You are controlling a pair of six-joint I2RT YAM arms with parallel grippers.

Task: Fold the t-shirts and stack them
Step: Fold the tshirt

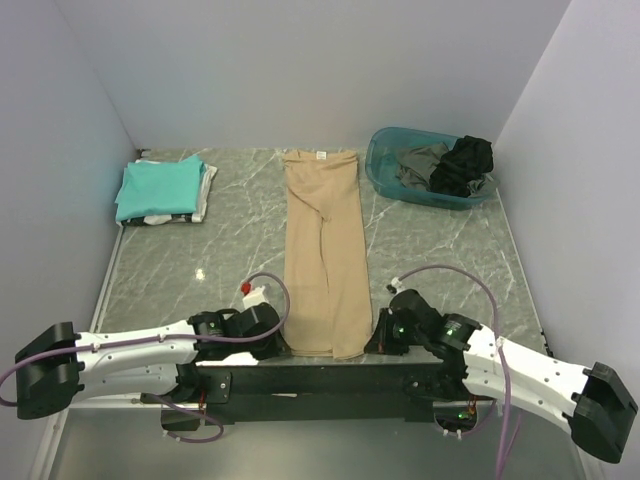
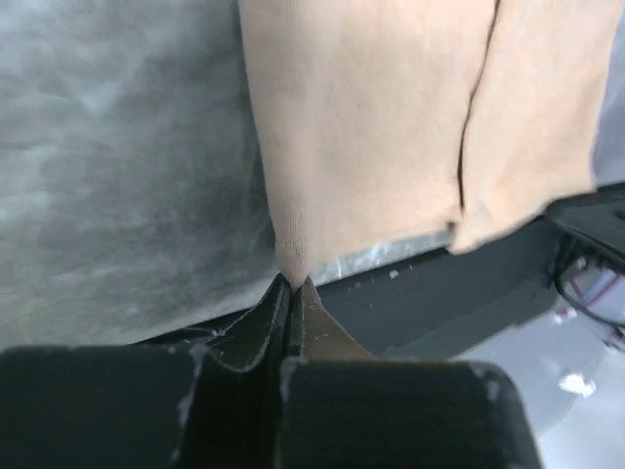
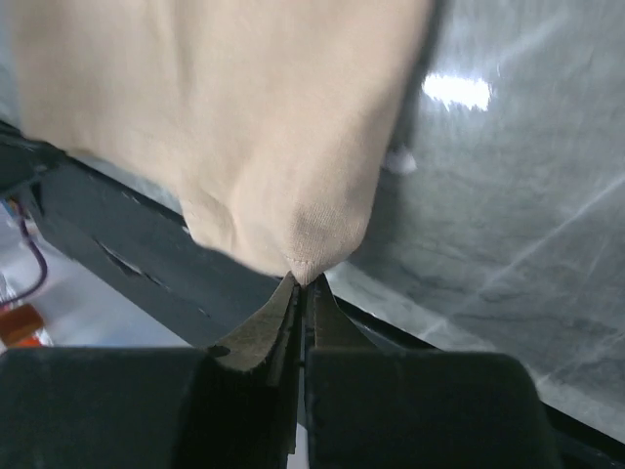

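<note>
- Both pairs of fingers are pressed together on cloth. The left fingers [image 2: 256, 327] pinch the lower-left hem corner of the tan leggings, and the right fingers [image 3: 327, 318] pinch their lower-right corner.
- These leggings lie in the centre of the top view as a long narrow strip on the tabletop [image 1: 230, 240]. Their legs are side by side, the white waistband label [image 1: 322, 155] is at the upper end, and the hem reaches the near edge.
- The step in hand looks like gripping the hem for the crosswise fold.
- The next move calls for lifting both corners level and together, then carrying them up the frame toward the waistband without letting the legs drift apart.
- A teal t-shirt [image 1: 158, 188] tops the folded pile at upper left, where the tan pair likely goes afterwards.
- The blue basket [image 1: 385, 165] at upper right holds dark garments [image 1: 462, 165], probably waiting their turn.
</note>
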